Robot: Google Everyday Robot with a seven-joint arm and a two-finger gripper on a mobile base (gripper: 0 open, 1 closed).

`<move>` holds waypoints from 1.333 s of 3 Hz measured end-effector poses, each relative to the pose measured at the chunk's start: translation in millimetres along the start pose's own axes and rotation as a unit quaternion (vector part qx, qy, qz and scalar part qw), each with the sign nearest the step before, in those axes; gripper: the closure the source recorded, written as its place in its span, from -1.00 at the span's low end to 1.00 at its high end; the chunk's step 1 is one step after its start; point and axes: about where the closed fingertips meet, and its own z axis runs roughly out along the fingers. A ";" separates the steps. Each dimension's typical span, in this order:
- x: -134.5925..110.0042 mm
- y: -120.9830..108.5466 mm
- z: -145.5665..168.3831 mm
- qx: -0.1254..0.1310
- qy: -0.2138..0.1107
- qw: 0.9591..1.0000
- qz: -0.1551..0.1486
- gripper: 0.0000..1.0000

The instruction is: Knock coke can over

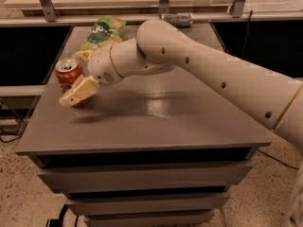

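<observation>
The can (66,74) is seen upright near the left edge of the surface (165,122), its silver top and tab showing; it has not been knocked over. It is judged to be light and thin-walled, stiff enough to take a push, with a smooth, slippery side. Being tall on a small base, it should be tipped readily by a sideways nudge high on the body, near the rim, whereas a low push would more likely slide it. A grasp is under way.

The tool (75,78) is held at the can, low over the surface, and appears spread. One cream finger (78,91) is laid across the can's lower front, touching or nearly touching it. What is taken for the other (82,56) is seen behind the can's top. The can is thus bracketed rather than pinched, as far as can be told.

Farther back a green bag (102,32) lies flat, and a silver can (177,19) is laid on its side at the far edge, both well apart from the can.
</observation>
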 end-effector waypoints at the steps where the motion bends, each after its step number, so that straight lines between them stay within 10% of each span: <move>1: 7.1 -5.6 -4.1 0.003 0.006 1.000 -0.003 -0.15; 4: -27.2 9.3 -37.3 0.024 0.087 0.996 -0.005 1.00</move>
